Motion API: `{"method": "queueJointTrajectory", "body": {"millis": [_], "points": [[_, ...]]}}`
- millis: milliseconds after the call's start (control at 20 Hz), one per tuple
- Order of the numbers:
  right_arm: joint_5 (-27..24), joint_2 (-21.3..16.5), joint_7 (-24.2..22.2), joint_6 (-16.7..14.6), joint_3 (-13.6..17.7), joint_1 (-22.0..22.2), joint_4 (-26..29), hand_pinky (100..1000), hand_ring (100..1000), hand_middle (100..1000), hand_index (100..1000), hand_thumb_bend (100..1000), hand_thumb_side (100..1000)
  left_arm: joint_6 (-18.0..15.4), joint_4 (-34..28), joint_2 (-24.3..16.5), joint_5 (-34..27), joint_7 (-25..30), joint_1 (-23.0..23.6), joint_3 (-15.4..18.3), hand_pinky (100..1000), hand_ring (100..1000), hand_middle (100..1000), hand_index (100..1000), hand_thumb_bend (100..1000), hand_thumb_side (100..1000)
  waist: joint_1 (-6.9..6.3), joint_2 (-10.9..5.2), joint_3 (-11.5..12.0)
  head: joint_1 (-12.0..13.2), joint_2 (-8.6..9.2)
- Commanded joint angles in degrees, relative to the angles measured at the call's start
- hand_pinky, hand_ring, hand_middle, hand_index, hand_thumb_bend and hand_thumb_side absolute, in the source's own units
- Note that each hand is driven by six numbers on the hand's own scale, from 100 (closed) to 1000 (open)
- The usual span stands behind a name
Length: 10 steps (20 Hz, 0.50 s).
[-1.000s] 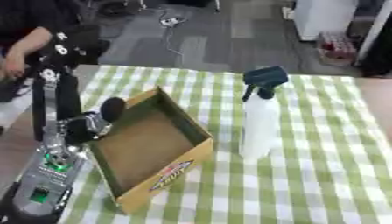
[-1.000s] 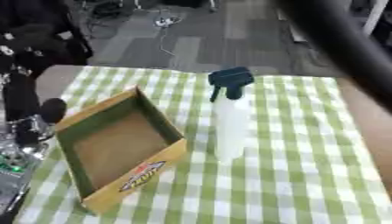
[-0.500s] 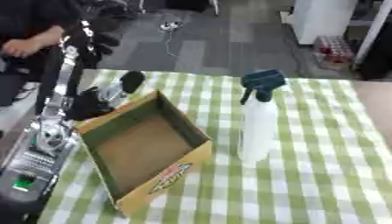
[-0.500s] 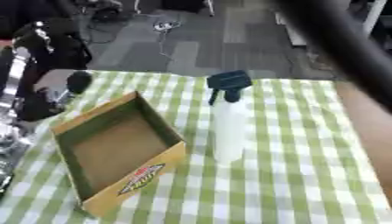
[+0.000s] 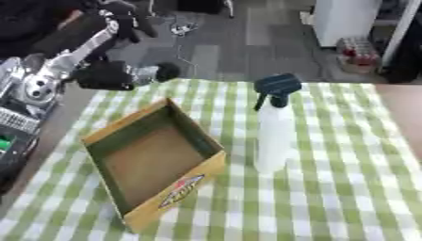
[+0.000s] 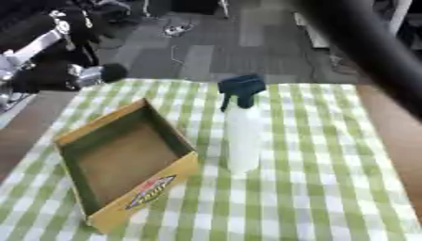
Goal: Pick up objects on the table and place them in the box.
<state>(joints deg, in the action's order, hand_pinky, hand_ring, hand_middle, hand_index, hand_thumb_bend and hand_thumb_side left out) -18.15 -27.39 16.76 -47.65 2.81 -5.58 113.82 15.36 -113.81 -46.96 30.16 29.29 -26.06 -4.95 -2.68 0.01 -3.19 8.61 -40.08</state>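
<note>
On the green-and-white checked tablecloth [image 5: 346, 155] a white spray bottle [image 5: 273, 129] with a dark trigger head stands upright just right of the open cardboard box [image 5: 152, 162], grey floor [image 5: 239, 44] beyond, while my left hand [image 5: 107, 75] hangs blurred past the table's far-left corner, fingers unreadable.

We see a white plastic spray bottle with a dark teal trigger head [image 6: 241, 136] standing upright on the green-and-white checked tablecloth [image 6: 329, 188], just right of an open cardboard box [image 6: 124, 162]. Our black left hand [image 6: 58, 75] shows blurred beyond the box's far corner.
</note>
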Motion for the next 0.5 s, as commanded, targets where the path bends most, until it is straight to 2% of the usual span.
{"method": "queueJointTrajectory", "body": {"millis": [50,250,500], "points": [[-0.22,-1.69,-0.12,-0.14,-0.06,-0.64,0.77,598,727,764,854,362,1000,0.44,0.92,-3.99,-0.65,10.71,-3.55,-2.52,771,729,780,774,698,983,-0.06,-0.64,-0.36,0.7,0.03],[-0.45,-1.69,-0.38,0.02,-0.33,-0.83,0.77,598,727,764,854,361,1000,0.95,5.56,-3.85,-0.29,20.05,-7.17,-5.3,779,737,787,780,738,984,-0.15,-0.66,-0.67,0.95,0.08],[-0.89,-1.74,-0.58,0.1,-0.38,-1.14,0.77,599,727,764,854,361,1000,0.1,9.38,-2.73,-1.04,22.6,-9.79,-7.14,793,744,793,785,759,990,-0.24,-0.72,-1.03,1.13,0.41]]}}
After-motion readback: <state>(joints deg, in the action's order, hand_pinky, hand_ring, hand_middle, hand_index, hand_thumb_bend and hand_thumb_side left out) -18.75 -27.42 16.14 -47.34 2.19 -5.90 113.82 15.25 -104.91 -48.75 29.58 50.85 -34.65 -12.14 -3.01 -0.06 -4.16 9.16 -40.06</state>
